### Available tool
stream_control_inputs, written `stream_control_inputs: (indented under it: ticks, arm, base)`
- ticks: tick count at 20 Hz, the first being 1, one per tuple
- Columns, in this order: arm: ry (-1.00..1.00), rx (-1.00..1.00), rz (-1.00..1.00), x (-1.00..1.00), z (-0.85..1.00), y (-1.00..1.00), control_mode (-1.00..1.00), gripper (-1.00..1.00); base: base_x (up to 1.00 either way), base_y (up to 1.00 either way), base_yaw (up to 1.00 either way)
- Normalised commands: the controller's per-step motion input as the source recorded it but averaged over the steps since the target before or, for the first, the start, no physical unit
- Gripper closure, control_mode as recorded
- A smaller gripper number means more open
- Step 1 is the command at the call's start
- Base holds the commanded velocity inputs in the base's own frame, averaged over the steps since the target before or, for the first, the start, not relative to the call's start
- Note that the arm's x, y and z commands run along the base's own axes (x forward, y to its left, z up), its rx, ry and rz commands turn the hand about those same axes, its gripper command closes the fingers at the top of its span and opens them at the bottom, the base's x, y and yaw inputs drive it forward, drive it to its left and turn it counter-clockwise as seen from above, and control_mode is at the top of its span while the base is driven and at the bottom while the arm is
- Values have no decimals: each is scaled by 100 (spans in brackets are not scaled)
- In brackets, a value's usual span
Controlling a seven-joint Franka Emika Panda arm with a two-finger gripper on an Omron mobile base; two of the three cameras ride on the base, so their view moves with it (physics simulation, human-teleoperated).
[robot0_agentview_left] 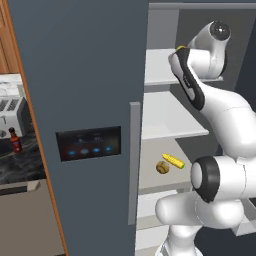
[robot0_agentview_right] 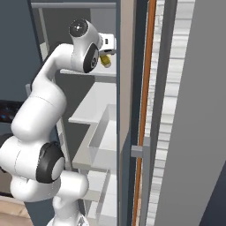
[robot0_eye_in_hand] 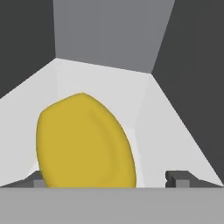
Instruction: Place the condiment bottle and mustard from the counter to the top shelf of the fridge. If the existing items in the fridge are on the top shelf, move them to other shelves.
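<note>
Releasing: my hand [robot0_eye_in_hand: 107, 178] stands spread at the top shelf [robot0_agentview_left: 162, 75] of the fridge [robot0_agentview_left: 80, 100], the mustard [robot0_eye_in_hand: 83, 142] between the fingers, no pinch.
Risk: I judge pulling back crooked could clip the mustard and topple it.
Waiting: condiment bottle [robot0_agentview_left: 15, 140] on the counter [robot0_agentview_left: 17, 167].
Lower shelf: existing items [robot0_agentview_left: 168, 163], well below.

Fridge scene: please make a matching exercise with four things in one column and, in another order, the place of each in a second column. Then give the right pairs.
Things:
1. mustard
2. condiment bottle
3. brown ball
4. touch panel

Places:
A. on the counter, beside the toaster
B. on a lower shelf, next to the small yellow food item
C. on the fridge door
D. on the top shelf, between the fingers of the open gripper

Pairs: 1-D, 2-A, 3-B, 4-C
</note>
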Motion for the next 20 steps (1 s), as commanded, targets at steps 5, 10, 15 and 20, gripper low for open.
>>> stream_control_inputs:
  ticks: [5,10,15,20]
  arm:
    - [0,0,0,20,0,0,-100,-100]
    - [0,0,0,19,0,0,-100,-100]
    - [0,0,0,13,0,0,-100,-100]
    - [-1,0,0,5,0,0,-100,-100]
  base:
    - [0,0,0]
    - [0,0,0]
    - [0,0,0]
    - [0,0,0]
